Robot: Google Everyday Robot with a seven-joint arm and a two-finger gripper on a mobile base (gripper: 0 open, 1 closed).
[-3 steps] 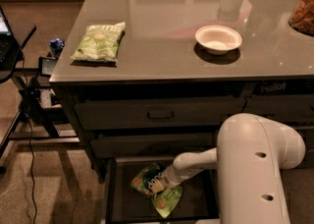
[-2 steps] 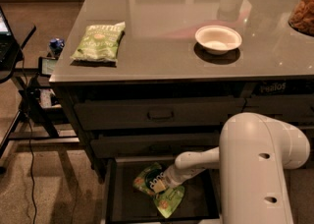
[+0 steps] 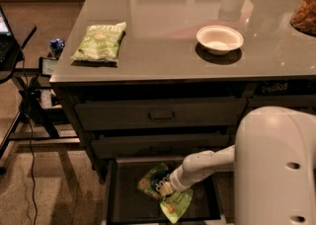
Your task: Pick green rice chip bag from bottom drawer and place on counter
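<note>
Little has moved since the earlier frame: the gripper (image 3: 167, 188) sits at the same spot on the green rice chip bag (image 3: 152, 183), and the bag has risen a little with it. Nearest of all, the bottom drawer (image 3: 111, 189) stands pulled out, with the bag over its dark floor near the middle. The gripper rests on the bag's middle, so green shows on either side of it, and it has closed on the bag. The bag looks light, soft and crinkly (mostly air and chips, by my guess), so it should lift with little effort. A hard squeeze could crush the contents, and slick film may slip — a flat edge or a gathered fold seems the safest hold. The arm (image 3: 207, 162) reaches leftward and down into the drawer from the robot's white body (image 3: 276, 169), its forearm sloping low, its wrist just above the bag.

Above and beyond are two shallower drawer fronts, both shut. Farther still the counter (image 3: 163, 26) spreads glossy and grey, with a paler kettle bag (image 3: 99, 41) at its left and a white bowl (image 3: 219, 39) to the right — open surface lies between them.
</note>
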